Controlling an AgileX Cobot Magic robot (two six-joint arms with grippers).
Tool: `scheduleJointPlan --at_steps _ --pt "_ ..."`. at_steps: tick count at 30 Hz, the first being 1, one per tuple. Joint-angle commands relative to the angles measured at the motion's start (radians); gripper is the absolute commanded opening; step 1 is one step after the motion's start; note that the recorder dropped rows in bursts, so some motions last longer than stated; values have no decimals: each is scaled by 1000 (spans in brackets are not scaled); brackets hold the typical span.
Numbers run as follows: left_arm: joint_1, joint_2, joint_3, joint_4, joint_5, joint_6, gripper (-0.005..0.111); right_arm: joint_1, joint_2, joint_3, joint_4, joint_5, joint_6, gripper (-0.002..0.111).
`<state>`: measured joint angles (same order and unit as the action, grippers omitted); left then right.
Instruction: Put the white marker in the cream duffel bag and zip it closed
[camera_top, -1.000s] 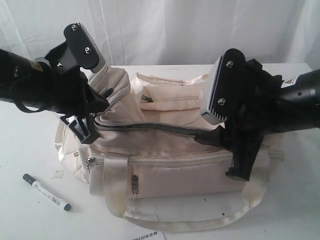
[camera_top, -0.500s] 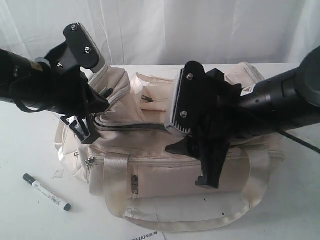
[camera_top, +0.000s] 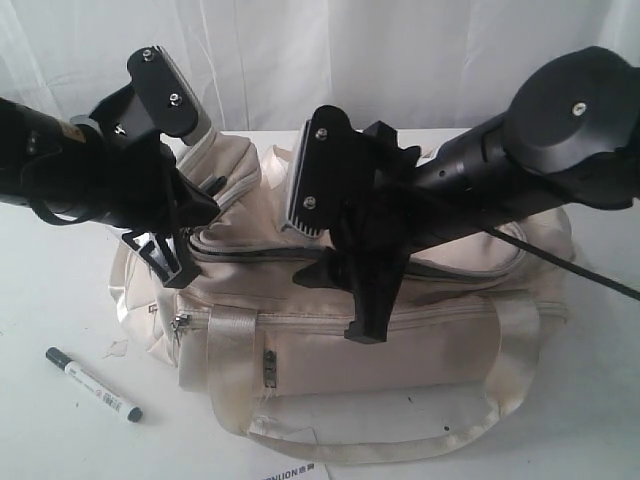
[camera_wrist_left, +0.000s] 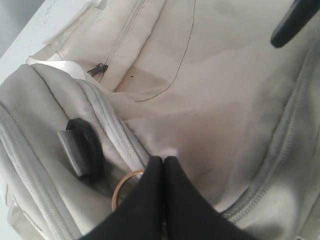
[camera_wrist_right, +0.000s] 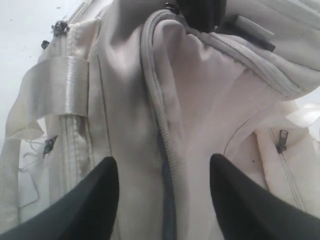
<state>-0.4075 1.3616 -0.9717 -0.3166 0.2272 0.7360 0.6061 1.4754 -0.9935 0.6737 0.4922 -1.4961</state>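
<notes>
White marker (camera_top: 93, 384) lies well apart from bag (camera_top: 420, 350) (seemingly unobstructed).

Bright, soft light fills every view. The white curtain (camera_top: 400, 50) behind the soft cream fabric duffel bag (camera_top: 410, 362) looks washed-out. Only faint shadows lie beside the bag. Wrist views look slightly blurry.

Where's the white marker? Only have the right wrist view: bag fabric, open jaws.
Observer: The white marker lies on the table, left of the cream duffel bag in the exterior view, not inside.
Operator: Left gripper state?
Observer: The left gripper is shut, tips against bag fabric beside a zip.
Operator: Anything on the marker?
Observer: No, it lies free; nothing touches it.
</notes>
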Motion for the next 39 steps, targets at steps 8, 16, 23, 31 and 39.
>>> scheduleJointPlan --at_steps 8,16,23,31,39 --pt "-7 -1 5 -20 7 -4 0 3 111 -64 10 -8 -27 51" --pt "-7 -1 5 -20 5 -4 0 3 121 -64 10 -47 -25 11" --pt "-7 -1 5 -20 -51 -4 0 3 121 -64 8 -10 -9 0" --pt "8 -1 5 19 -80 28 0 3 115 -64 7 33 -9 0" --pt "27 35 5 19 -190 23 0 3 97 -64 4 45 14 0"
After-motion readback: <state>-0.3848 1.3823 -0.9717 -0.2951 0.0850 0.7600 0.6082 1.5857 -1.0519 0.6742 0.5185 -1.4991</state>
